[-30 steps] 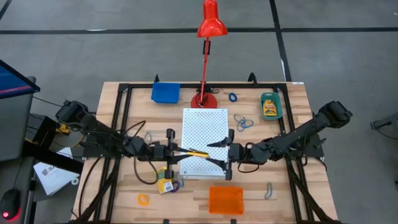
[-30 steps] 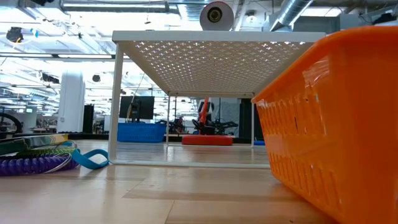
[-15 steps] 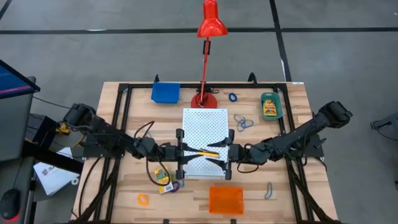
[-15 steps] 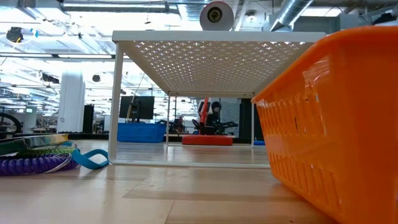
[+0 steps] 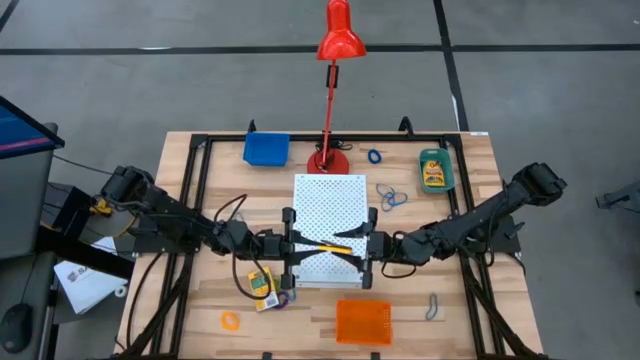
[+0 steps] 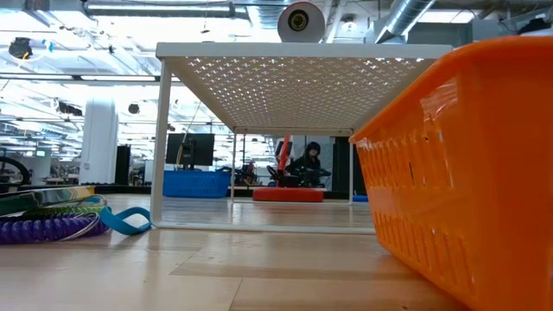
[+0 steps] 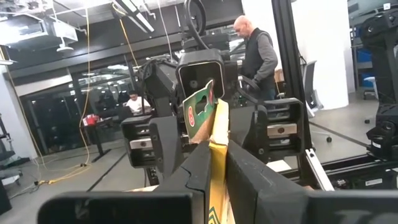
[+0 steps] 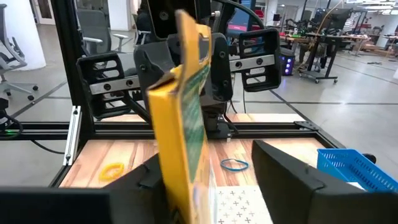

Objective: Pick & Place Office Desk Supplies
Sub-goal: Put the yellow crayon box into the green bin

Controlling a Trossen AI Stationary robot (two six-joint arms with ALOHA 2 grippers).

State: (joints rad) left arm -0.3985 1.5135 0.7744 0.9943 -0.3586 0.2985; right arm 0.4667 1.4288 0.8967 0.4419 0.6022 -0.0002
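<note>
Above the white perforated metal board [image 5: 328,228] at the middle of the wooden table [image 5: 470,310], the two arms meet over its six o'clock half. The left end effector [image 5: 298,244] is pinched narrow on one end of a thin yellow-and-green cardboard crayon box [image 5: 326,244], holding it in the air over the board. In the left wrist view the box [image 7: 210,127] stands edge-on between that arm's dark fingers [image 7: 194,171]. The right end effector [image 5: 362,248] faces it from three o'clock with its fingers spread on both sides of the box's other end; whether they touch it cannot be told.

A second yellow-and-green crayon box [image 5: 263,287] lies on the table at eight o'clock of the board, beside a purple coiled loop [image 6: 41,228]. An orange plastic mesh tray [image 5: 363,321] sits at six o'clock, a blue tray [image 5: 266,149] at eleven o'clock, and a teal tray [image 5: 435,170] holding another crayon box at two o'clock. Blue loops [image 5: 390,197] lie just at three o'clock of the board. A red desk lamp [image 5: 337,40] stands at twelve o'clock.
</note>
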